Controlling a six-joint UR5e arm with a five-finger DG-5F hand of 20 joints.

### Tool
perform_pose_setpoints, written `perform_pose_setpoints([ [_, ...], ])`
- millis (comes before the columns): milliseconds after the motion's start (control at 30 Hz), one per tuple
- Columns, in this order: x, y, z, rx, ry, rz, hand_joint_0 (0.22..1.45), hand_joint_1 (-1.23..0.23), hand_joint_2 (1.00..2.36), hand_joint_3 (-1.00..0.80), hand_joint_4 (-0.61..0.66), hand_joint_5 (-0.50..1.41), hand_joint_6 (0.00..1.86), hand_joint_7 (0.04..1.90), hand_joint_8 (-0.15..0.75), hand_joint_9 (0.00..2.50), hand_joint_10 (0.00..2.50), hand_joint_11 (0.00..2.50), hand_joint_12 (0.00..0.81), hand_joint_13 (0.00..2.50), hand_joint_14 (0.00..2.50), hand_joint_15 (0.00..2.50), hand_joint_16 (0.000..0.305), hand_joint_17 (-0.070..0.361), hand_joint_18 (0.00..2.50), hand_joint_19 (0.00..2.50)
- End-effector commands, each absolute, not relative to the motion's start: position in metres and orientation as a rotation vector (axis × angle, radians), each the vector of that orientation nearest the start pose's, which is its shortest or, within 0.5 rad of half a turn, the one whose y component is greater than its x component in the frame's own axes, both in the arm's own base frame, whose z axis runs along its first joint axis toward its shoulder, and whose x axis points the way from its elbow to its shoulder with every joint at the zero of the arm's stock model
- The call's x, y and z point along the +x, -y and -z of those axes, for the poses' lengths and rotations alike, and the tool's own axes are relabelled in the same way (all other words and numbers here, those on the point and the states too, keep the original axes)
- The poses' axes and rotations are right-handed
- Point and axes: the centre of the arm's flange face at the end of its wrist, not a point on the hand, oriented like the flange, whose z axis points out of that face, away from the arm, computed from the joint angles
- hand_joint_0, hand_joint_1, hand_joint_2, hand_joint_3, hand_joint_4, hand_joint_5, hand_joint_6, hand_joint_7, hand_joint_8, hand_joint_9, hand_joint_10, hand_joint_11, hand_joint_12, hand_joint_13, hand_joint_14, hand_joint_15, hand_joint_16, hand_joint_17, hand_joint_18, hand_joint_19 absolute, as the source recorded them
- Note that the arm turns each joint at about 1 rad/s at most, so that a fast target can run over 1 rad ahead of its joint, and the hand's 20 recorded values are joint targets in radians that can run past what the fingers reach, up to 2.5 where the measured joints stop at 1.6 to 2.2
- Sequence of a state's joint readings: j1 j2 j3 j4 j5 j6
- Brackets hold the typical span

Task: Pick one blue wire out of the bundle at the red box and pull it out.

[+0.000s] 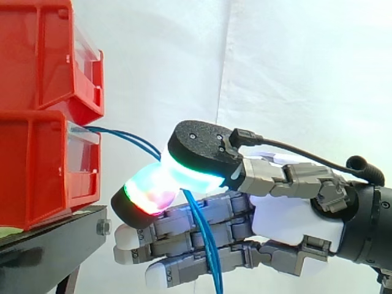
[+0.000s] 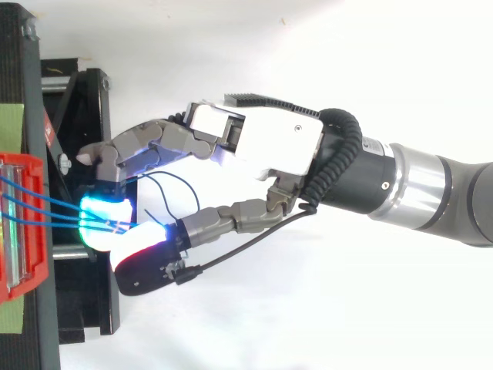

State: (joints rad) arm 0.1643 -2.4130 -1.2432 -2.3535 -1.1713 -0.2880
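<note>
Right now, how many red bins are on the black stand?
2, stacked: the upper red bin sits on the lower red bin, from whose front the blue wires emerge. More may be hidden beyond the view.

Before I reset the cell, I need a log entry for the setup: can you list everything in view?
red bins: two, red, stacked at the side view's left, on the stand
blue wires: several, blue, running from the lower bin to the hand, then hanging down
black stand: one, black, under the bins
white curtain: one, white, behind everything
arm: one, dark and silver, coming in from the right
hand: one, grey and white, glowing pads pinched on the blue wires
</note>
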Motion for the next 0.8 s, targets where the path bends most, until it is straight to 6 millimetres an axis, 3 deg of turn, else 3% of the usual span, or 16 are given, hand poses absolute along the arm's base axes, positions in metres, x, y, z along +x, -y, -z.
perform_pose_setpoints([
  [0,0.7919,0.0447,-0.1832,1.009,-0.946,-0.973,0.68,-0.85,1.00,-0.46,0.29,-0.20,0.87,0.93,0.360,0.64,0.01,0.38,0.440,0.45,0.00,0.09,0.058,0.131,0.60,0.32],
  [233,0.7919,0.0472,-0.1820,1.008,-0.951,-0.981,0.62,-0.85,1.00,-0.50,0.30,-0.21,0.87,0.94,0.359,0.64,0.01,0.40,0.439,0.47,0.00,0.10,0.058,0.131,0.61,0.34],
  [300,0.7917,0.0472,-0.1830,1.008,-0.951,-0.981,0.55,-0.69,1.00,-0.50,0.31,-0.21,0.87,0.93,0.374,0.66,0.01,0.40,0.451,0.47,0.00,0.11,0.060,0.136,0.62,0.36],
  [533,0.7916,0.0472,-0.1815,1.010,-0.955,-0.979,0.53,-0.51,1.00,-0.50,0.30,-0.20,0.85,0.93,0.381,0.70,0.01,0.39,0.455,0.47,0.00,0.13,0.061,0.137,0.61,0.39],
  [767,0.7914,0.0483,-0.1825,1.010,-0.955,-0.978,0.61,-0.66,1.01,-0.34,0.29,-0.19,0.86,0.99,0.380,0.71,0.01,0.42,0.445,0.49,0.00,0.13,0.058,0.131,0.61,0.38],
])
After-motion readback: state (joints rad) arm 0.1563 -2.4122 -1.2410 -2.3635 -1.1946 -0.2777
